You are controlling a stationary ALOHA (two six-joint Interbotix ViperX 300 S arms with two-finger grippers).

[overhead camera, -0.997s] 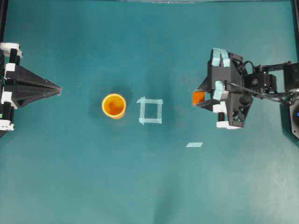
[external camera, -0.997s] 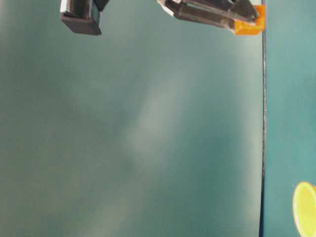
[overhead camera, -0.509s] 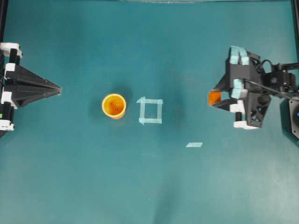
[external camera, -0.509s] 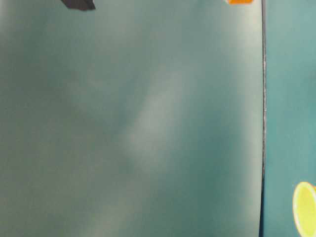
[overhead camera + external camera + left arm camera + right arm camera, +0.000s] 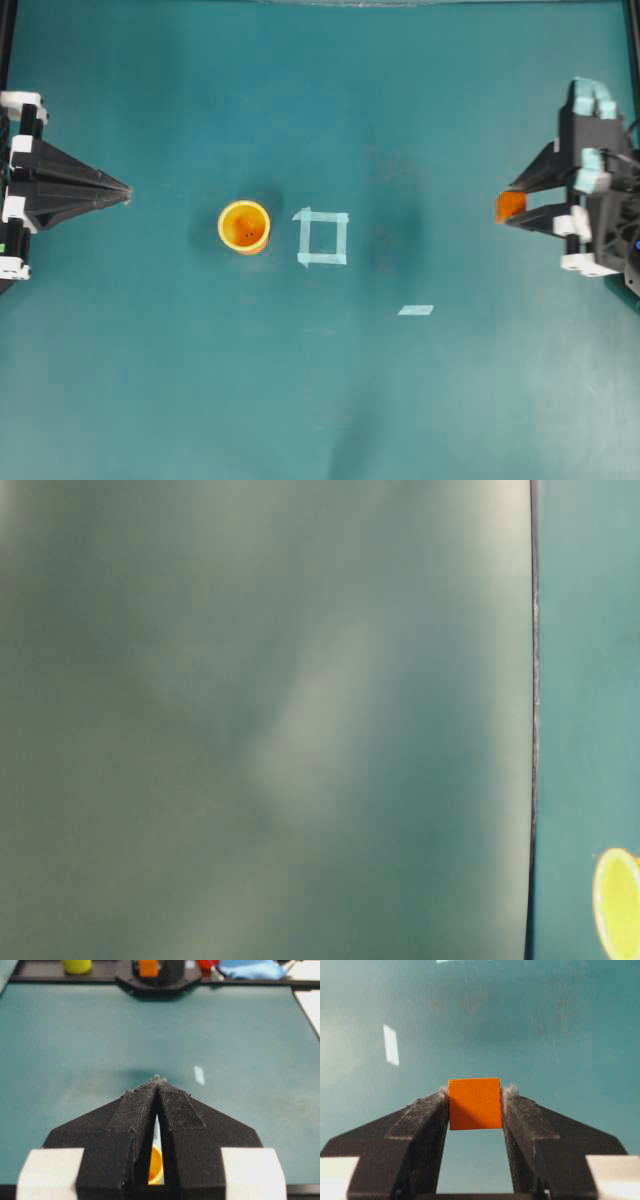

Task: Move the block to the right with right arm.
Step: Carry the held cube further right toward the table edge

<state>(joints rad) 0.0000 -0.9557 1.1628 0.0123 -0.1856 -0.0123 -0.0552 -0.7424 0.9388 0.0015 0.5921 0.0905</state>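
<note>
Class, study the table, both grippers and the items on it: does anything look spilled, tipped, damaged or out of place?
Nothing stands out. The cup stands upright beside the tape square, and the right gripper holds the block squarely between its fingers. The left gripper is shut, apart from everything.

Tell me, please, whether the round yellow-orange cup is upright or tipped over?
Upright: in the overhead view the round yellow-orange cup shows its open mouth and inner floor.

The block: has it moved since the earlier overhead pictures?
Yes. The block, clamped in the right gripper, has travelled to the right in the overhead view, farther from the tape square, which has stayed in place.
</note>
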